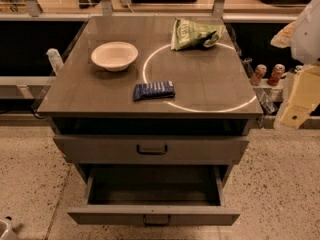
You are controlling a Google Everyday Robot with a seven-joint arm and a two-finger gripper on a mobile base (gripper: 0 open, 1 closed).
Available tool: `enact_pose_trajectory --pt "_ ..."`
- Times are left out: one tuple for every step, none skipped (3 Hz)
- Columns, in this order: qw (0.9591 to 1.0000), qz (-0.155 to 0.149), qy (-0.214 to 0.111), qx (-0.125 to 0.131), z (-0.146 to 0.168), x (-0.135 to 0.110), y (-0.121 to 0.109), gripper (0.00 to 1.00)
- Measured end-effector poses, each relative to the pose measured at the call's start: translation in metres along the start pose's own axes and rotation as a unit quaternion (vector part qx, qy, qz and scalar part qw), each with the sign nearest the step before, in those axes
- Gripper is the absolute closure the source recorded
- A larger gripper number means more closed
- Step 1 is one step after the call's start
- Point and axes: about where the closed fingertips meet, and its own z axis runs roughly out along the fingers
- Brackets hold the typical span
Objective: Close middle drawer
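The middle drawer (154, 215) of the grey cabinet is pulled far out towards me. Its low front panel sits near the bottom of the view, with a small handle (156, 219) at the centre, and its inside (152, 184) looks empty. Above it, the taller-fronted top drawer (150, 150) with a bigger dark handle stands slightly out. The lowest drawer is hidden. My arm and gripper (300, 96), white and cream, are at the right edge, beside the cabinet's right side above counter height and well away from the drawer's front.
On the cabinet top (100, 99) lie a white bowl (114, 55), a blue packet (154, 90) and a green chip bag (195, 33). Two cans (267, 74) stand on a shelf at the right. Speckled floor (280, 184) surrounds the cabinet.
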Motion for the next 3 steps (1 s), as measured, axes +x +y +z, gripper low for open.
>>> enact_pose_trajectory --pt "1.0 0.0 0.0 0.0 0.0 0.0 0.0 0.0" --pt "0.9999 -0.002 -0.001 0.012 -0.004 -0.002 0.002 0.0" --pt "0.9993 0.005 -0.037 0.002 0.025 0.011 0.025 0.0"
